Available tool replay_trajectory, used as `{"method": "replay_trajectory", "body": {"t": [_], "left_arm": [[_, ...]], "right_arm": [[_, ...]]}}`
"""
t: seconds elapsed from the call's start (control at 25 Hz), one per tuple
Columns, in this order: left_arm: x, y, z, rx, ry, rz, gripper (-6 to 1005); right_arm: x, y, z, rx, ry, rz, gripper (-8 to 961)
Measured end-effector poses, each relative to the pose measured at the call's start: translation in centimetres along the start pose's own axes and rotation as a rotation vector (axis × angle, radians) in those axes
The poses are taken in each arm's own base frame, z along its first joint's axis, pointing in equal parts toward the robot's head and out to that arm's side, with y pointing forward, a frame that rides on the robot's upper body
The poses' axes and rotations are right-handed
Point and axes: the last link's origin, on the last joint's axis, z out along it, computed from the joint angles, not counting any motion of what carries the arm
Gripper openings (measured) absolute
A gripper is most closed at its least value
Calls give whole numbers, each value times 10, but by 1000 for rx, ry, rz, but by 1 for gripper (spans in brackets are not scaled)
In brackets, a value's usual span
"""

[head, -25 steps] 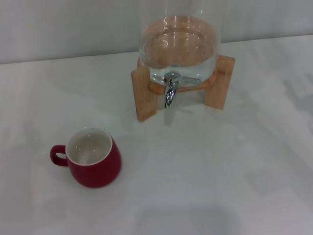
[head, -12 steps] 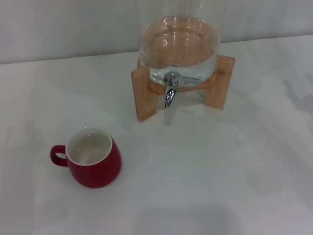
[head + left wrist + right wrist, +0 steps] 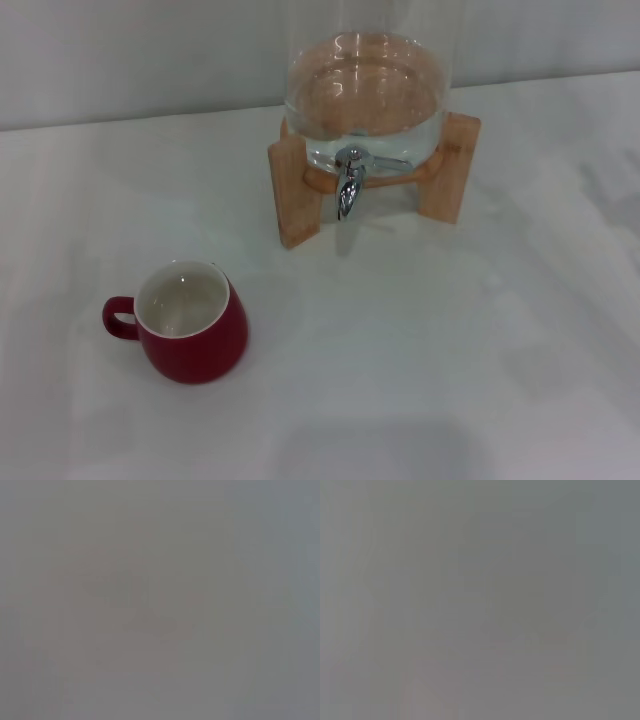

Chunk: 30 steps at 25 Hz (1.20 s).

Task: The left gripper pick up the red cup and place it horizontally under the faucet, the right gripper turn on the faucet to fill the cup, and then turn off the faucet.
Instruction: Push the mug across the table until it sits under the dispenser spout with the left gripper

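Observation:
The red cup [image 3: 190,325] stands upright on the white table at the front left in the head view, its off-white inside facing up and its loop handle pointing left. The chrome faucet [image 3: 349,182] sticks out from the front of the clear glass dispenser [image 3: 365,95], spout pointing down, well behind and to the right of the cup. Nothing is under the spout. Neither gripper shows in the head view. Both wrist views show only a plain grey blur with nothing to make out.
The dispenser rests on a wooden stand [image 3: 296,190] with legs on either side of the faucet, and holds water at its bottom. The white table [image 3: 450,340] runs to a pale wall at the back.

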Motion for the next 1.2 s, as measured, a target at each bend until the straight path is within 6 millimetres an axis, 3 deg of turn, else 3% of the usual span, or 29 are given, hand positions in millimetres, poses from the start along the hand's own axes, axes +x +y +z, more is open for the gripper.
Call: {"method": "replay_trajectory", "body": {"t": [0.36,1.2], "left_arm": [[-4,0,-9,-11,-22,2,806],[-19,19,-33,-148,-125,-15,803]], "right_arm": [[1,1,-1,-3,4,0,758],[2,3,-12,-8,20,9,756]]}}
